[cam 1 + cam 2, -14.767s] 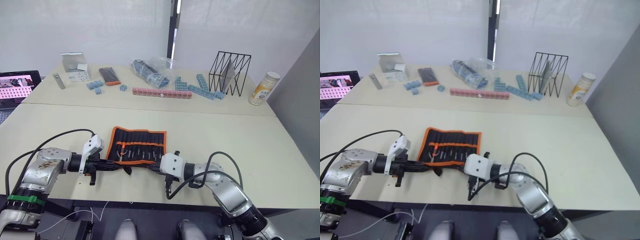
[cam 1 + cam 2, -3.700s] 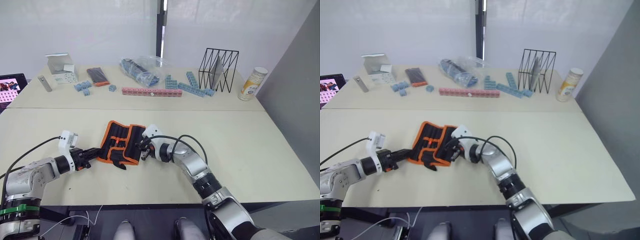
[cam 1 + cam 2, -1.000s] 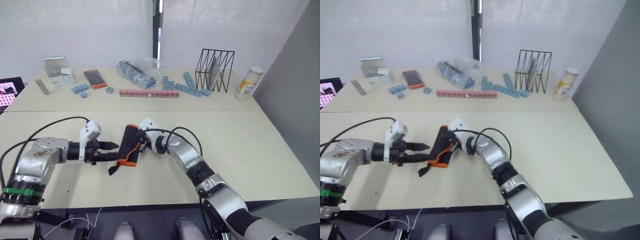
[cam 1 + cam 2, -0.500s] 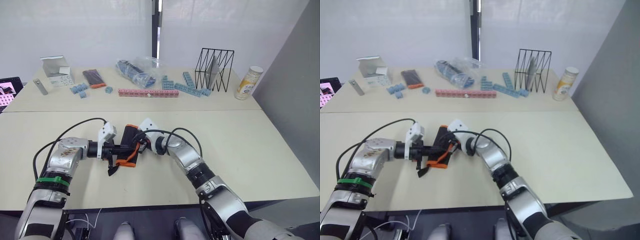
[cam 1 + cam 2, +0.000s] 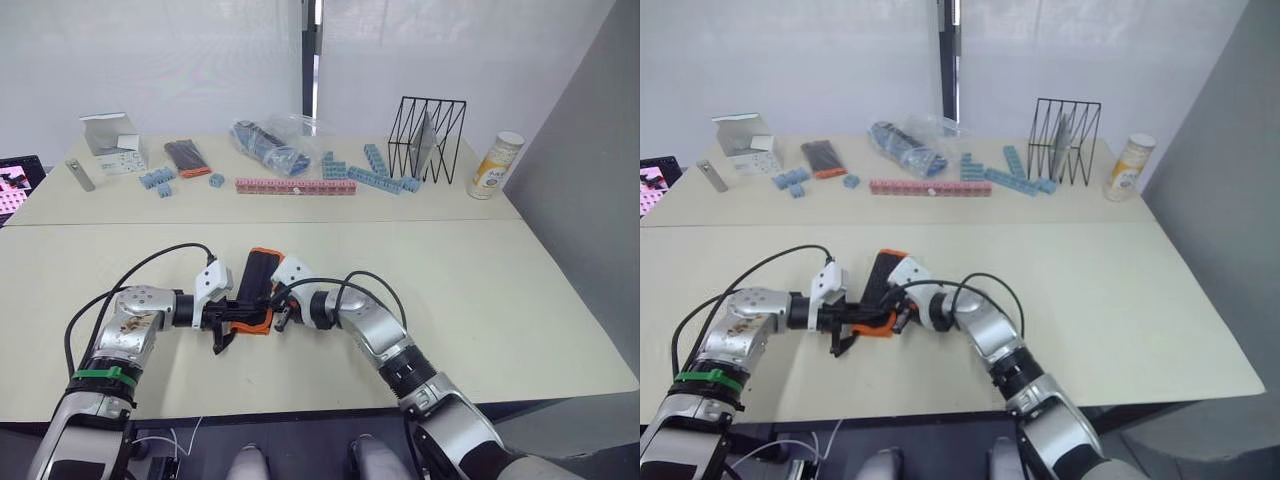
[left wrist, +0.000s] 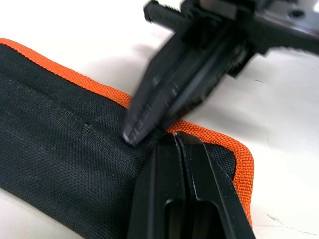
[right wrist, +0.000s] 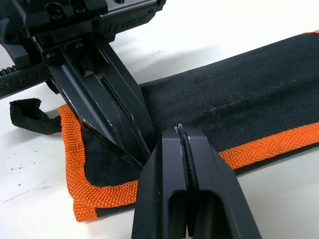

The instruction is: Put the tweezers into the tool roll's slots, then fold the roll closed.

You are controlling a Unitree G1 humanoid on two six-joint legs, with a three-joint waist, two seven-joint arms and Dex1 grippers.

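- On the near table (image 5: 480, 290), the head views show the roll (image 5: 256, 290) folded into a narrow black bundle with orange trim, lying between the two grippers; its strap (image 5: 222, 340) trails off the near end.
- Wrist views add the close detail: the left gripper (image 6: 175, 144) has its fingers pressed together, tips resting on the black fabric beside the orange corner.
- The right gripper (image 7: 182, 134) also has its fingers together, tips on the fabric just above the orange edge.
- Both grippers meet at the roll's near end, tips almost touching each other.
- Tweezers cannot be seen; the folded fabric covers the slots.
- Whether either gripper pinches any cloth cannot be told.
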